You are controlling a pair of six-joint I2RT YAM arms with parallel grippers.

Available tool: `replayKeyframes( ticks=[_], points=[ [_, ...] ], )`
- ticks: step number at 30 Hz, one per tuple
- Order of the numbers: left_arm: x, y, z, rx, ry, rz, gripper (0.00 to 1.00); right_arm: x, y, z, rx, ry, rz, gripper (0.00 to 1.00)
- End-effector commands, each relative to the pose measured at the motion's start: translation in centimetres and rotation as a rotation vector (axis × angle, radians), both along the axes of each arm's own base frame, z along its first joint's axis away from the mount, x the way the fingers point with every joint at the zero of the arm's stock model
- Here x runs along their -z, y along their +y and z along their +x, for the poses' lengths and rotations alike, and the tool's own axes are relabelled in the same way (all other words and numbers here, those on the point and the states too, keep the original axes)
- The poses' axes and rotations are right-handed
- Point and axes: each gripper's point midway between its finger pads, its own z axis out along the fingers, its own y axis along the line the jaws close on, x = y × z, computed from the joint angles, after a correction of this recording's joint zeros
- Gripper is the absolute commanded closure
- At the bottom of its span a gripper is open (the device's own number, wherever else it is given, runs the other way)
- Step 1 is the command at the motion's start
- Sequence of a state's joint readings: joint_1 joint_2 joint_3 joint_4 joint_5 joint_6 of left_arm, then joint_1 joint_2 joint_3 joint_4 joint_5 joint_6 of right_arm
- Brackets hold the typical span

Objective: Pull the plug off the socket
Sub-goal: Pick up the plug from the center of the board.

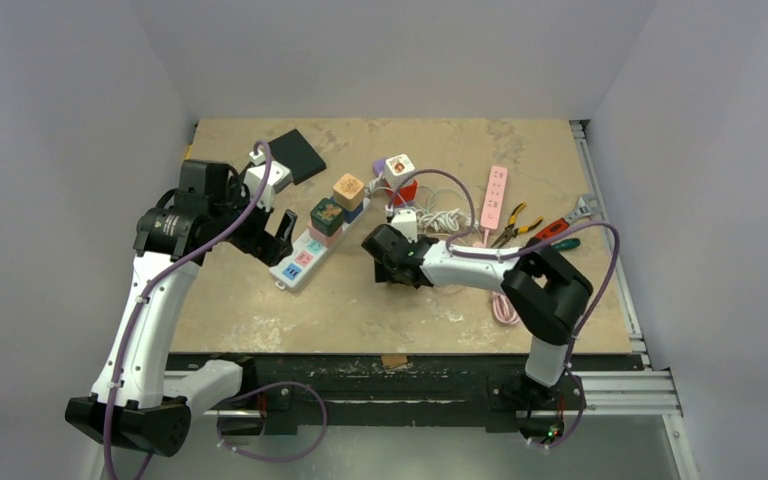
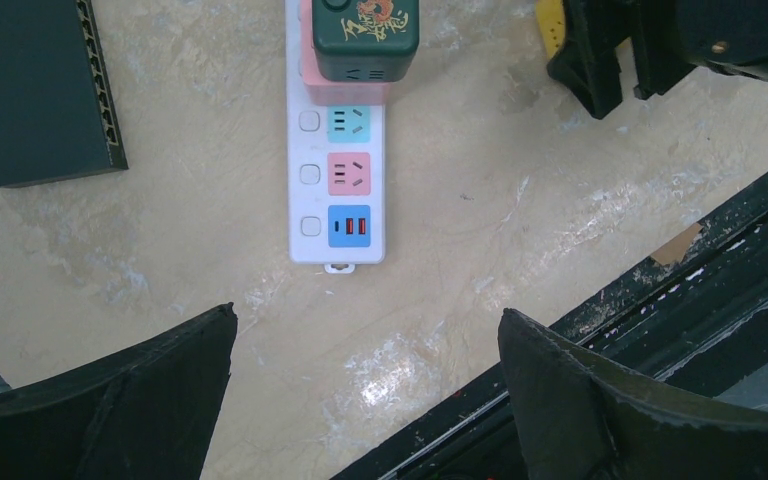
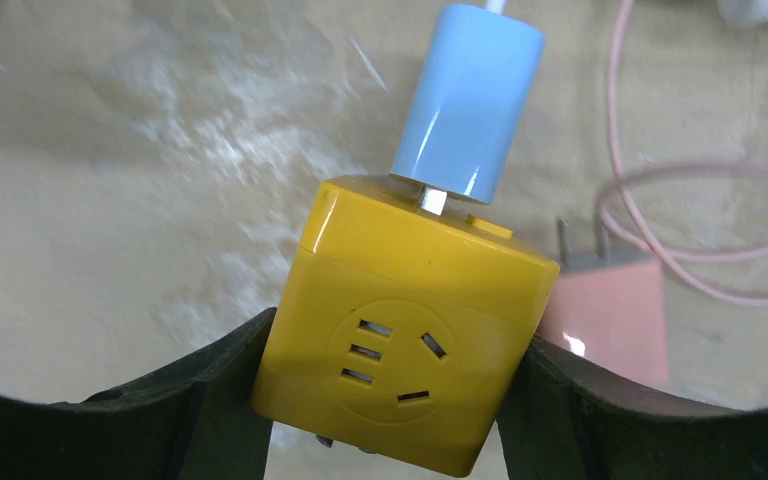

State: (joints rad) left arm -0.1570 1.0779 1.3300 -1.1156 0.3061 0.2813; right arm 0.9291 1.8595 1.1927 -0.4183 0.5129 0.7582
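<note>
My right gripper [image 3: 400,338] is shut on a yellow cube socket [image 3: 410,340], one finger on each side, held just above the table. A light blue plug [image 3: 470,105] sticks out of the cube's far face. A short piece of its metal prong shows between plug and cube. In the top view the right gripper [image 1: 392,262] is at the table's middle and hides the cube. My left gripper [image 2: 368,315] is open and empty over bare table. It hovers just short of the near end of a white power strip [image 2: 336,180], also seen in the top view [image 1: 305,258].
A dark green cube [image 2: 365,35] sits on the strip. A pink adapter [image 3: 610,310] and pink cable [image 3: 660,180] lie beside the yellow cube. A black box [image 1: 295,153], orange cube [image 1: 348,190], white cube [image 1: 399,167], pink strip [image 1: 497,195] and pliers [image 1: 520,225] lie farther back.
</note>
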Motion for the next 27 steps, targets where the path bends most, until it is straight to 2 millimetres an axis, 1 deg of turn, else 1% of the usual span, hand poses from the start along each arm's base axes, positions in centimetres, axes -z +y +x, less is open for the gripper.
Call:
replayKeyframes(
  ticks=[1,4,6,9,13,16,18,20,23,27],
  points=[
    [-0.9,0.2,0.4,0.008,-0.042,0.004,0.00,-2.1,-2.2,-1.5,-0.014,-0.090,0.046,0.53],
    [-0.6,0.1,0.5,0.009,-0.037,0.004,0.00,-2.3,-3.1,-3.3,-0.096,-0.102,0.100,0.56],
    [-0.5,0.1,0.4,0.009,-0.032,0.001,0.00,-2.1,-2.8,-4.9,-0.211,-0.079,0.141,0.55],
    [-0.5,0.1,0.4,0.009,-0.033,0.001,0.00,-2.0,-2.1,-7.0,-0.376,-0.050,0.192,0.49],
    [-0.3,0.0,0.4,0.011,-0.025,-0.002,0.00,-1.5,-2.0,-8.4,-0.498,-0.014,0.175,0.39],
    [-0.2,0.0,0.3,0.012,-0.022,-0.001,0.00,-1.1,-2.4,-8.5,-0.527,0.000,0.129,0.29],
    [0.0,0.0,0.3,0.014,-0.019,-0.001,0.00,-1.0,-2.9,-8.1,-0.505,-0.006,0.101,0.24],
    [0.1,0.0,0.3,0.013,-0.018,-0.001,0.00,-1.3,-3.2,-7.5,-0.467,-0.037,0.093,0.20],
    [0.2,0.0,0.3,0.016,-0.016,-0.002,0.00,-1.7,-3.5,-6.7,-0.409,-0.069,0.098,0.18],
    [0.3,0.0,0.3,0.019,-0.017,-0.001,0.00,-2.1,-3.0,-5.7,-0.366,-0.093,0.101,0.19]
  ],
)
